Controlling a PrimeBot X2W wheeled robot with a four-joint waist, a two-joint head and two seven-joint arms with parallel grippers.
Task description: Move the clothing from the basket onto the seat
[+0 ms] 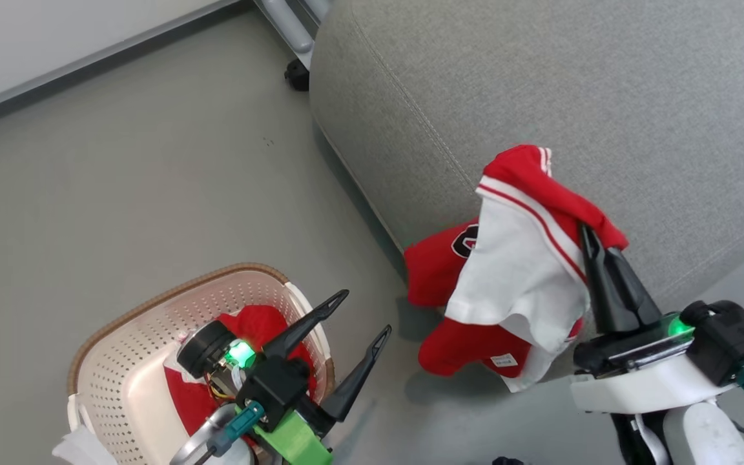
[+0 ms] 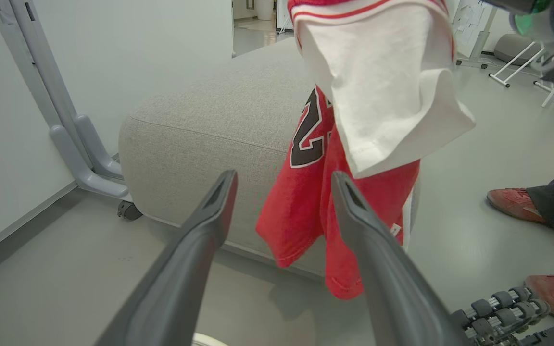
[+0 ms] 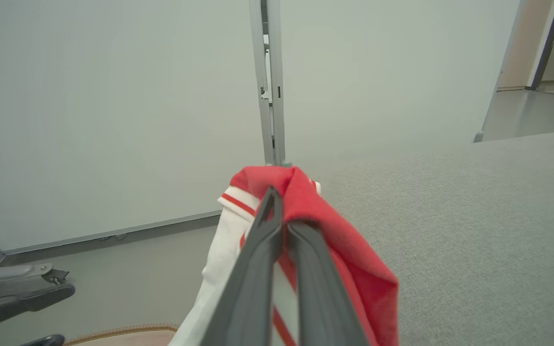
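Two red garments sit apart: one jersey (image 1: 520, 271) hangs from the right gripper (image 1: 586, 231), its fingers pinched tight on a red fold, long axis straight down, hem toward the floor, just in front of the seat (image 1: 540, 77) and perhaps brushing it. The other garment (image 1: 262, 326) lies in the basket (image 1: 152, 303), beneath the left gripper (image 1: 367, 311), fingers spread wide, holding nothing. The left wrist view adds black numerals on the jersey and a person's red shoes (image 2: 515, 204) nearby.

The red jersey (image 2: 301, 211) bears a black, white-edged numeral (image 2: 306, 139), seemingly a 2, partly hidden by a fold; the print on its white label (image 1: 504, 360) is unreadable.
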